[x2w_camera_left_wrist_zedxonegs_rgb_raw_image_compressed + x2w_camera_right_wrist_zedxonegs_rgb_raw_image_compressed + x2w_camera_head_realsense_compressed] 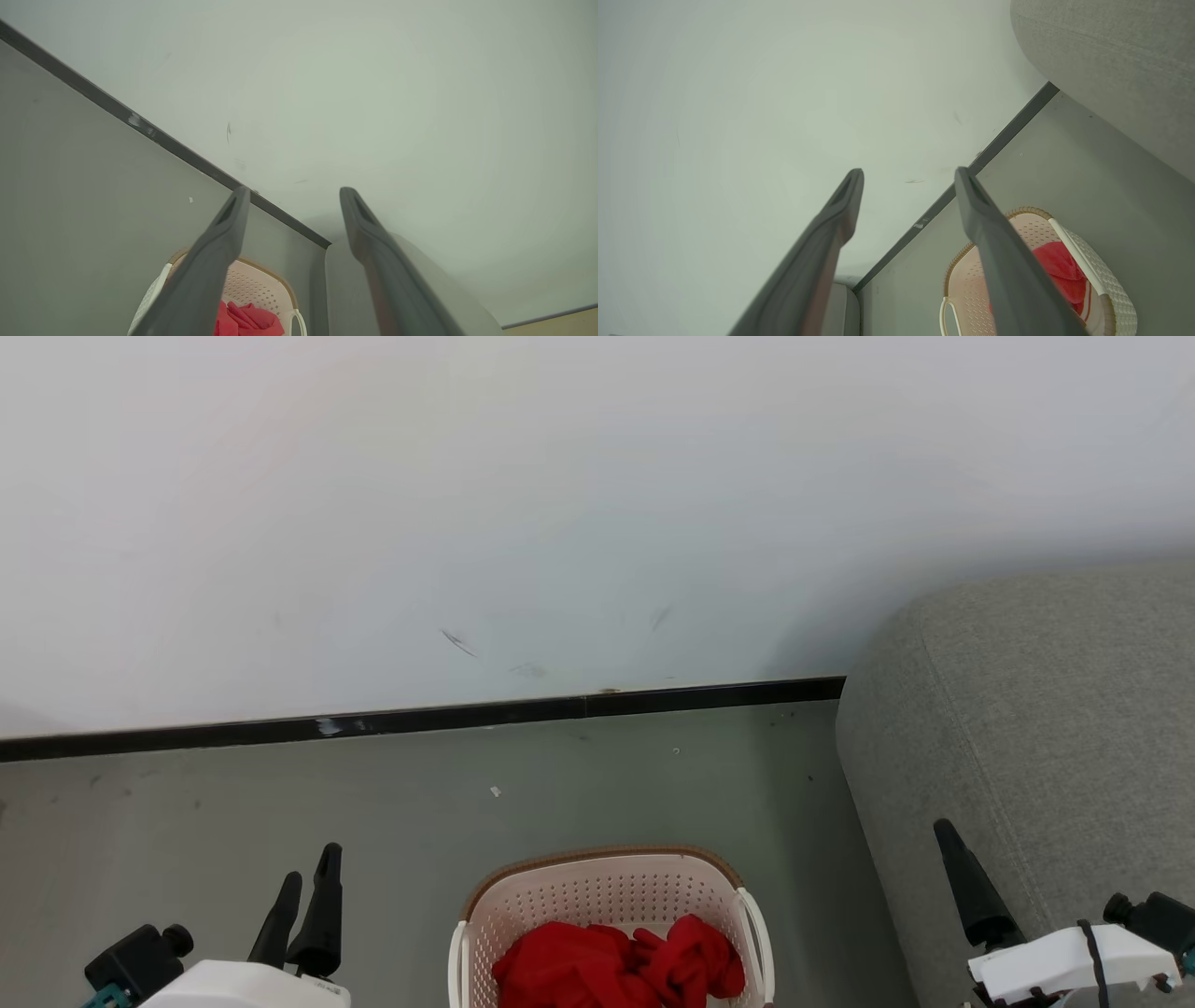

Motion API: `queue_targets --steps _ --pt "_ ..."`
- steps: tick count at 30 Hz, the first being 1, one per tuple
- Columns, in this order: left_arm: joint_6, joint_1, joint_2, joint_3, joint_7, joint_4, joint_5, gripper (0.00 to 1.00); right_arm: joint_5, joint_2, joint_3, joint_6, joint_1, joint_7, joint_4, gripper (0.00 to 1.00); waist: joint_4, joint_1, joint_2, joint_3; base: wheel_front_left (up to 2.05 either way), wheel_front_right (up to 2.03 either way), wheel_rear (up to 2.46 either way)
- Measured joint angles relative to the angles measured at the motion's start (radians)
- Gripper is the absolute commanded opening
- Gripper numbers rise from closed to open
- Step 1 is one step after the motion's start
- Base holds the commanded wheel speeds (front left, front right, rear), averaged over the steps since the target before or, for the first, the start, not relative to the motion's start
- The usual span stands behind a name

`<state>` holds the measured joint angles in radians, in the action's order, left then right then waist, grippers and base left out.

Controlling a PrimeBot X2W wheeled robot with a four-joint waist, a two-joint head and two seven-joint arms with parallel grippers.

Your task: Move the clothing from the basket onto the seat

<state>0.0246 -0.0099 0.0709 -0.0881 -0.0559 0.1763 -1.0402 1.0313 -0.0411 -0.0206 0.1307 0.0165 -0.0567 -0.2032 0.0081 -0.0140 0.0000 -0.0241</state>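
Barely begun, judging by layout: nothing on visible part of seat (pixel 1027 709), nothing gripped. Clothing (pixel 616 966) heaped red inside basket (pixel 597 887), near centre on floor, just left of seat. At least 2 bunched lumps; exact count unclear. Left gripper (pixel 294 191) spread apart, empty, hovering left of basket. Right gripper (pixel 909 173) likewise spread, empty, over seat's near edge. Left to do: reach in, grasp, lift, carry right onto seat.

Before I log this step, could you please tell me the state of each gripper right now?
Left gripper: open, holding nothing.
Right gripper: open, holding nothing.
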Motion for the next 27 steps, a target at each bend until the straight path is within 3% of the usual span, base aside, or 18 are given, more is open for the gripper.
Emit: queue_targets --steps 4,19,27 --pt "-0.015 0.001 0.001 -0.018 -0.013 -0.011 0.068 1.00 -0.087 0.000 0.005 0.000 0.001 -0.014 0.005 1.00 0.000 0.0008 0.0000 -0.001 0.00 0.00 0.00" --pt "-0.076 0.024 0.010 -0.052 -0.062 -0.057 0.305 1.00 -0.364 0.002 0.027 0.000 0.025 -0.061 0.034 1.00 0.003 0.0105 0.0000 0.003 0.00 0.00 0.00" --pt "-0.101 0.030 0.021 -0.062 -0.086 -0.078 0.413 1.00 -0.472 0.002 0.034 0.000 0.026 -0.086 0.051 1.00 0.002 0.0125 0.0000 0.005 0.00 0.00 0.00"
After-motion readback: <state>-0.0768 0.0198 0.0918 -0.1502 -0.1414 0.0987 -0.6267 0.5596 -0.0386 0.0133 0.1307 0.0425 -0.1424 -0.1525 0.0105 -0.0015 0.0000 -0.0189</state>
